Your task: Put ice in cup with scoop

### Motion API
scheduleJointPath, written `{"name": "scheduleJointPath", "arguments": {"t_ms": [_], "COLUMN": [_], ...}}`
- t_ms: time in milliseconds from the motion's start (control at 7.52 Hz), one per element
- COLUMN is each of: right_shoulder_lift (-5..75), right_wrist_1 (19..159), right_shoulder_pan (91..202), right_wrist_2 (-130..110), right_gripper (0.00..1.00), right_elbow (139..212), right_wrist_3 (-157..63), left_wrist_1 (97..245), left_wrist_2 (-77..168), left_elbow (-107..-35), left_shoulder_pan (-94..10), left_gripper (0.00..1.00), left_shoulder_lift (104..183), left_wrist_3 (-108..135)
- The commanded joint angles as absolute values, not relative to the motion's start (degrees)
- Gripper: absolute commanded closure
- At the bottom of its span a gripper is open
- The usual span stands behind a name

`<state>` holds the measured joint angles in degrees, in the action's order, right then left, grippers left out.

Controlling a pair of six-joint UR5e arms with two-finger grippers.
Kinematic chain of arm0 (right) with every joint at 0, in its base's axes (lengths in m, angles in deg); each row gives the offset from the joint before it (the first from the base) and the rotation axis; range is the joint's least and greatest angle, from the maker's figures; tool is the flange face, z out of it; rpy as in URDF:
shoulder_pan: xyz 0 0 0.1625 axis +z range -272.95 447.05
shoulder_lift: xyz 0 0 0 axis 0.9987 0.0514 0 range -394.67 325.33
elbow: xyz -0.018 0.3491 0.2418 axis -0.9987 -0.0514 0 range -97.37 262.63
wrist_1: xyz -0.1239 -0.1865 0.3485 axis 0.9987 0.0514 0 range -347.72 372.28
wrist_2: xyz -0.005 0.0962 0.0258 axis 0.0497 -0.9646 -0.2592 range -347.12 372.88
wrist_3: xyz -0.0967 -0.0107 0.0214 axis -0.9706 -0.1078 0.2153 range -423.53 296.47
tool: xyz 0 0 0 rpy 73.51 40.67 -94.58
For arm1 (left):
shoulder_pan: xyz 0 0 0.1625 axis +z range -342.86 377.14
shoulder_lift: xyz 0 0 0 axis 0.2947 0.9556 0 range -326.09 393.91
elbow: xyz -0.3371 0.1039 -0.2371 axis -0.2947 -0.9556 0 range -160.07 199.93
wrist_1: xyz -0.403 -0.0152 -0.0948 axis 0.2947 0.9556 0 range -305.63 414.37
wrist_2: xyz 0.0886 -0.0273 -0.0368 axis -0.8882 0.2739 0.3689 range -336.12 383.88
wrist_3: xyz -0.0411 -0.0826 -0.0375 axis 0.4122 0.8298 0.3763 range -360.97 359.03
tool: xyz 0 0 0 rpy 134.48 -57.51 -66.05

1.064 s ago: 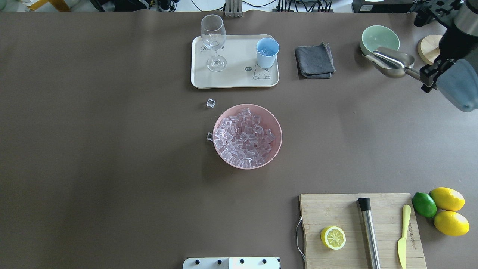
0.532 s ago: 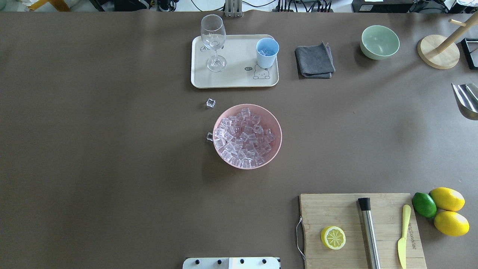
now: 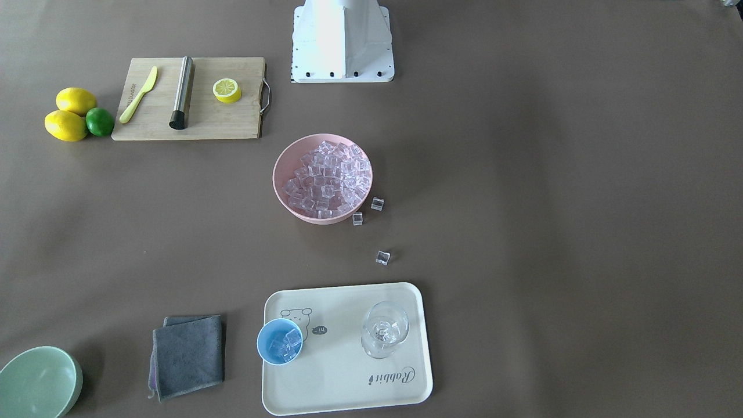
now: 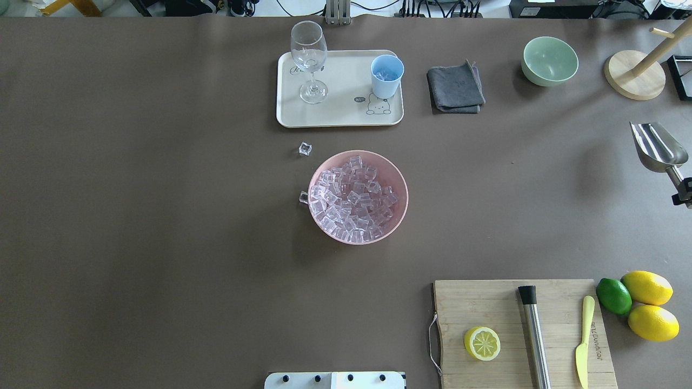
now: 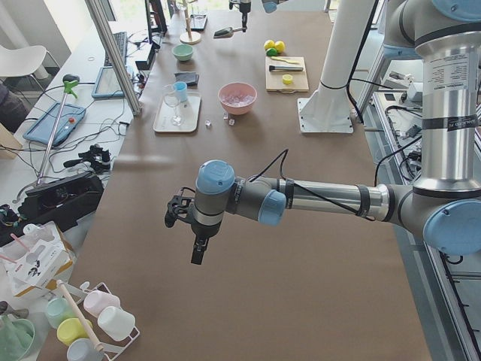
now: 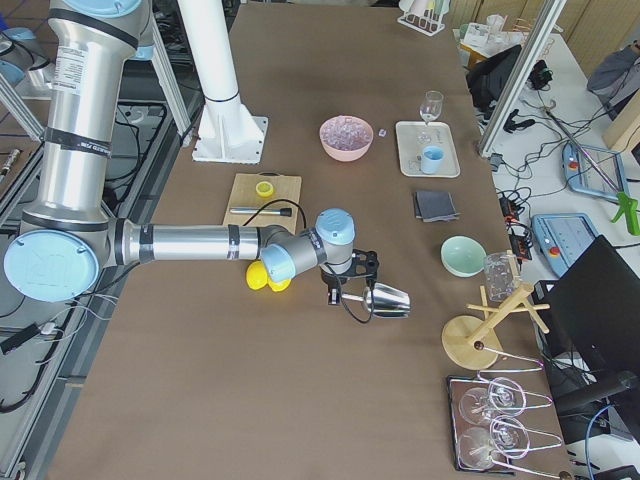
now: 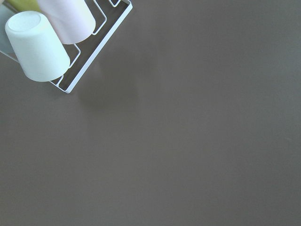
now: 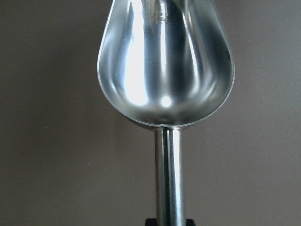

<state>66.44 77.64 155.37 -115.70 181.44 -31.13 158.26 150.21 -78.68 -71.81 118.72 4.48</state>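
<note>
My right gripper (image 4: 683, 190) is shut on the short handle of the shiny steel scoop (image 4: 656, 147), which hangs over the table. The scoop's bowl (image 8: 164, 66) is empty. The ice (image 4: 354, 200) fills a pink bowl (image 4: 403, 183) at mid-table, and three loose cubes (image 3: 382, 257) lie on the table beside it. The light-blue cup (image 4: 387, 75) stands on a cream tray (image 4: 340, 118) with a few cubes inside (image 3: 284, 342). My left gripper (image 5: 198, 252) hovers over bare table far from all this; I cannot tell whether it is open or shut.
A wine glass (image 4: 310, 59) shares the tray. A grey cloth (image 4: 456, 87), green bowl (image 4: 549, 60) and wooden stand (image 4: 633, 81) line the far side. A cutting board (image 4: 486, 302) holds a lemon half, steel rod and knife, with lemons and a lime beside it. A cup rack (image 7: 70, 61) lies near the left wrist.
The right arm carried the scoop away from the green bowl, right and toward the robot, nearly out of the overhead view, then back in a little. Ice and cup unchanged.
</note>
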Motion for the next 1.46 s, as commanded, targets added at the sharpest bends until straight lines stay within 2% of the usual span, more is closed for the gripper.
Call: {"name": "scheduleJointPath", "arguments": {"t_ms": [0,133,399,532,665,931,1330], "right_shoulder_lift": [65.0,64.1,63.7,63.6,63.8,65.1,64.9], "right_wrist_1": [77.3,77.3,77.3,77.4,77.5,78.9,96.1], "right_shoulder_pan": [152.0,151.8,151.7,151.7,151.8,155.4,166.7], "right_wrist_2": [-114.7,-114.8,-114.9,-115.3,-115.4,-120.1,-121.7], "right_gripper": [1.00,1.00,0.51,0.17,0.01,0.00,0.00], "right_elbow": [180.5,179.6,179.4,179.8,180.8,182.7,187.6], "right_wrist_3": [-29.5,-29.8,-29.8,-30.0,-30.0,-34.4,-54.4], "left_wrist_1": [158.3,158.3,158.2,158.2,158.2,158.1,158.2], "left_wrist_2": [150.4,150.4,150.4,150.4,150.4,150.4,150.4], "left_elbow": [-79.2,-79.6,-79.7,-79.6,-80.0,-80.2,-80.4], "left_shoulder_pan": [-71.8,-71.7,-71.7,-71.7,-71.5,-71.3,-70.9], "left_gripper": [0.01,0.01,0.01,0.01,0.01,0.01,0.01], "left_shoulder_lift": [118.7,118.7,118.7,118.7,118.7,118.7,118.7], "left_wrist_3": [4.5,4.6,4.6,4.5,4.6,4.6,4.6]}}
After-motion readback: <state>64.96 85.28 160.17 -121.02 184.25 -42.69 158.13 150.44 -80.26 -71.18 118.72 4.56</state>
